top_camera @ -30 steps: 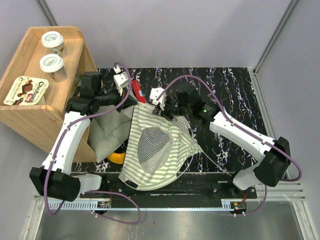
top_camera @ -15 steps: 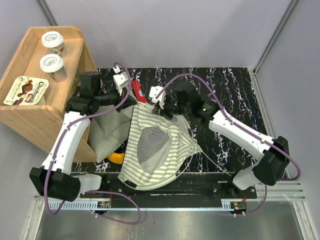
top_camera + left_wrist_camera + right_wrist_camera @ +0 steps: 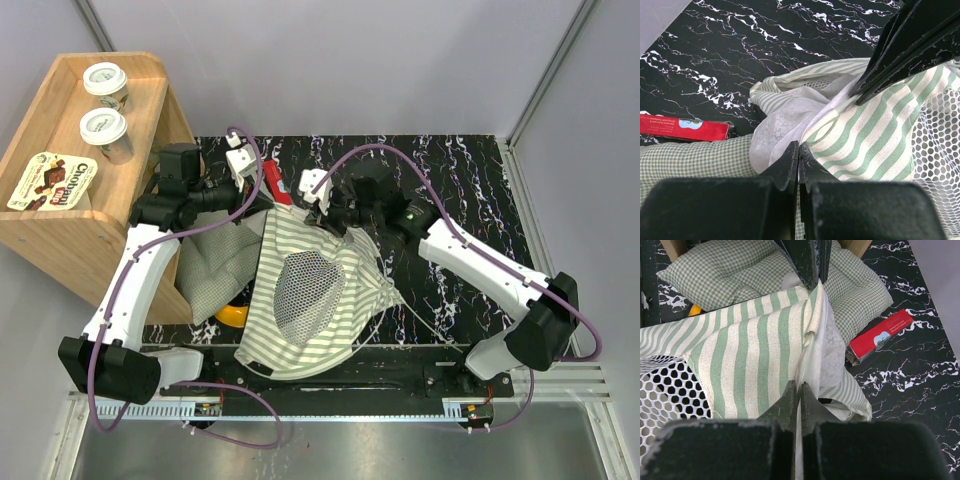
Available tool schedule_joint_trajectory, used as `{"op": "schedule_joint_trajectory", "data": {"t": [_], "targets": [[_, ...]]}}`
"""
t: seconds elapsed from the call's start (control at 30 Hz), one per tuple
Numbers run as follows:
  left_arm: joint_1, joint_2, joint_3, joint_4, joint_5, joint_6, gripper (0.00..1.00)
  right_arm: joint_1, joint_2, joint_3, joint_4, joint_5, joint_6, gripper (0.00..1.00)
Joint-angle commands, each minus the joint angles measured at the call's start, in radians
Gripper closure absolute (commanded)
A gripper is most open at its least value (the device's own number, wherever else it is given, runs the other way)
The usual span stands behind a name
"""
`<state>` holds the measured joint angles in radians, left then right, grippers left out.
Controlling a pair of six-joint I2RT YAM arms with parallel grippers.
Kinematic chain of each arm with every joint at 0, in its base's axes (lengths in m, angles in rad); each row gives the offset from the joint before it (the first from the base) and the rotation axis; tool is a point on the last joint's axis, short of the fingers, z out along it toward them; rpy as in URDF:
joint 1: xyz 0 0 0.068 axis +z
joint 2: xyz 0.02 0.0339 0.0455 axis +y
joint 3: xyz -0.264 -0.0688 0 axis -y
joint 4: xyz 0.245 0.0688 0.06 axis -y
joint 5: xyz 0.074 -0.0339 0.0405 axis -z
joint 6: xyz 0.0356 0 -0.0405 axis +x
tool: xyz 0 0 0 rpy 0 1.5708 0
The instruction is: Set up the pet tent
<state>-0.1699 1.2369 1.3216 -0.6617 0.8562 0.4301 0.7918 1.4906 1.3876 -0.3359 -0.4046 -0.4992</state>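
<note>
At the near middle of the black marbled table [image 3: 460,180], toward 6 o'clock in the top view, the pet tent [image 3: 300,330] hangs as a limp, collapsed sheet, striped cloth with the round mesh window [image 3: 303,285] facing up, lower edge draped over the near table edge between the arm bases. Its top edge is held up at 12 o'clock by both arms. On the left wrist view the left gripper [image 3: 798,150] has its fingers pressed together, pinching the tent where the white lace curtain [image 3: 777,125] meets the striped cloth. On the right wrist view the right gripper [image 3: 798,389] is likewise closed tight, clamped on the striped hem, with lace just beside it. The two grippers sit near each other, the left one at 10 o'clock of the mesh window, the right one at about 12 o'clock, and each shows in the other's wrist view. The checked cushion [image 3: 215,262] lies at 9 o'clock of the tent, partly under it, touching the wooden shelf [image 3: 60,235]. A red box [image 3: 277,183] lies flat on the table at 12 o'clock of the tent, between the two grippers and just beyond them. Something yellow [image 3: 233,313] peeks out below the cushion at 8 o'clock, can't tell what. On the shelf top at 10 o'clock stand two lidded cups [image 3: 105,85] and a chocolate-printed tub [image 3: 52,180]
</note>
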Motion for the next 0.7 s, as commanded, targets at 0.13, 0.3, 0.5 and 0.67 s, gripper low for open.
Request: {"op": "schedule_joint_trajectory", "data": {"t": [0.13,0.3,0.5,0.67], "targets": [[0.018,-0.043,0.025,0.065,0.030,0.033,1.00,-0.020,0.036,0.027,-0.207,-0.014,-0.019,1.00],[0.003,-0.040,0.033,0.051,0.033,0.058,1.00,-0.019,0.091,0.086,-0.236,-0.056,-0.013,1.00],[-0.026,-0.037,0.036,-0.010,0.017,0.131,1.00,-0.019,0.103,0.137,-0.243,-0.069,0.001,1.00],[-0.042,-0.033,0.025,-0.029,0.004,0.164,1.00,-0.016,0.094,0.139,-0.213,-0.103,-0.009,1.00]]}}
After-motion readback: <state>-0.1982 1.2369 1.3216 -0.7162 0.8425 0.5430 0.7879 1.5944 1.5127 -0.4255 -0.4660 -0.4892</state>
